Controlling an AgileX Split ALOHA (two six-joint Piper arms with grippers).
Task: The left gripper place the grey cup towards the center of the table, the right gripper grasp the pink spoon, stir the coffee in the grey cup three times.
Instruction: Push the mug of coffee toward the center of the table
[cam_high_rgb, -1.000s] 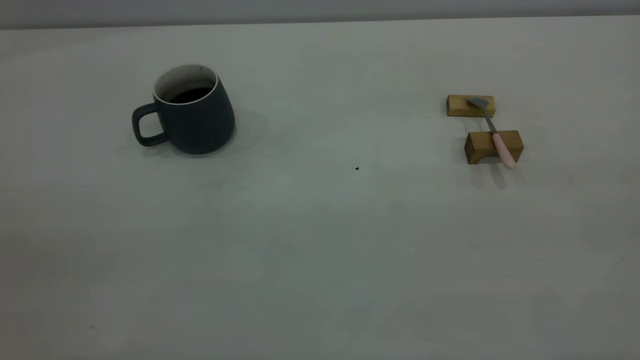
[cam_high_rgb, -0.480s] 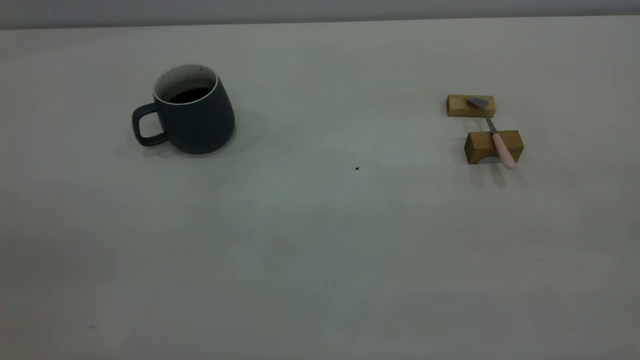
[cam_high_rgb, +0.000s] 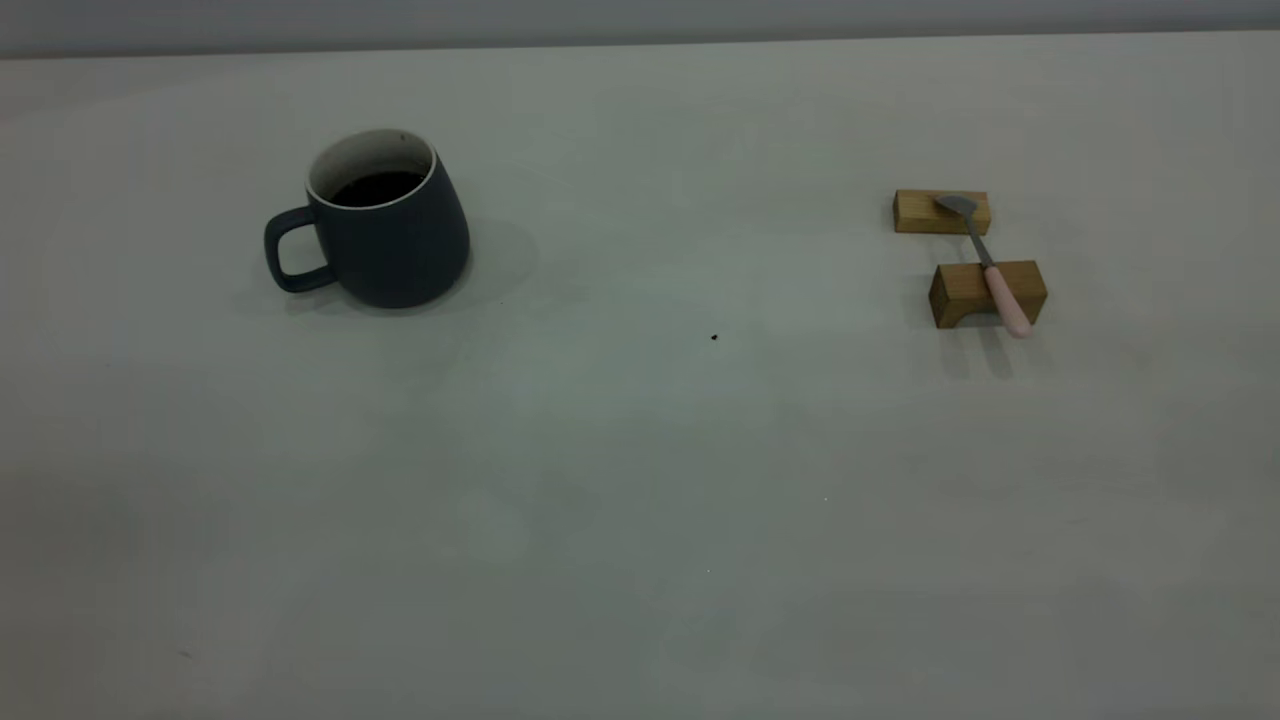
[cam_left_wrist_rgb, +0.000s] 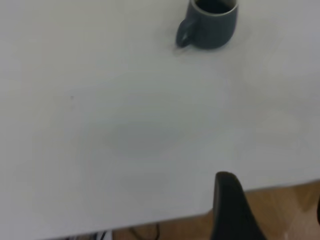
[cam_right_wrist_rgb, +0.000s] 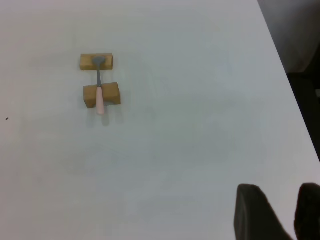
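Nothing has moved: the pink spoon (cam_high_rgb: 985, 262) bridges two wooden blocks (cam_high_rgb: 987, 292), handle raised for gripping, the grey cup (cam_high_rgb: 385, 222) waits untouched, both grippers' fingers visible.

Before me lies a large plain pale grey-white matte tabletop (cam_high_rgb: 620, 520), bare over most of its width, with one tiny black speck (cam_high_rgb: 714, 337) near its middle. Behind its far edge I see a flat band of dull grey wall (cam_high_rgb: 640, 18). Past the table's edge on my left side, warm brown wood-toned floor (cam_left_wrist_rgb: 282, 202) shows, with dark cables (cam_left_wrist_rgb: 145, 233) beside it. On my right side the floor (cam_right_wrist_rgb: 295, 30) looks grey. The light is soft and even, and shadows are faint.
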